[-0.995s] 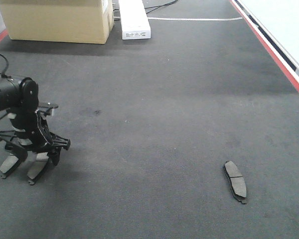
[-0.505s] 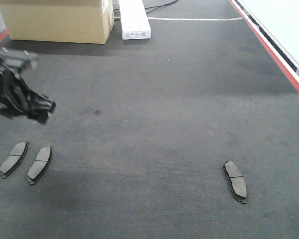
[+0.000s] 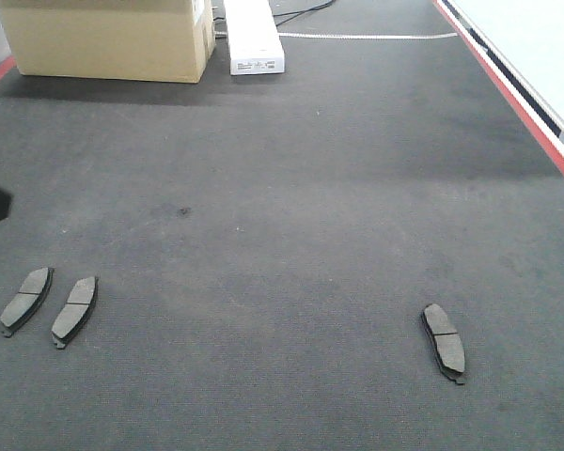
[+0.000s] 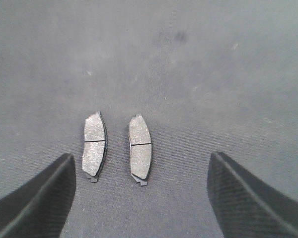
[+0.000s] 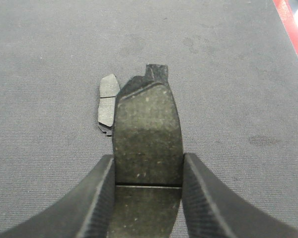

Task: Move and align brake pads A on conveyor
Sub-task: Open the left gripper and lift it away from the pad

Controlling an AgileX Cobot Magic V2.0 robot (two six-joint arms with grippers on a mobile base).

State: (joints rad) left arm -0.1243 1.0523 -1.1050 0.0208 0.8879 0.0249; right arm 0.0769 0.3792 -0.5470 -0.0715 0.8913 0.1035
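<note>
- Two brake pads [image 3: 50, 307] lie side by side on the conveyor [image 3: 291, 216] at its near left, roughly parallel and close but not touching; that pair looks placed.
- The left tool [image 4: 141, 198] hangs above them with its fingers spread wide and nothing between them.
- The right tool [image 5: 148, 198] is clamped on a fourth pad [image 5: 148, 139], friction face toward the camera; below it lies the lone pad [image 3: 444, 340] at the near right.
- I judge the step in hand to be setting this carried pad down. It calls for lowering beside the lone pad, parallel, with a similar small gap.
- From the front view neither arm shows clearly, only a dark sliver at the left edge.
- The held pad hides part of the belt and the lone pad's right side.
</note>
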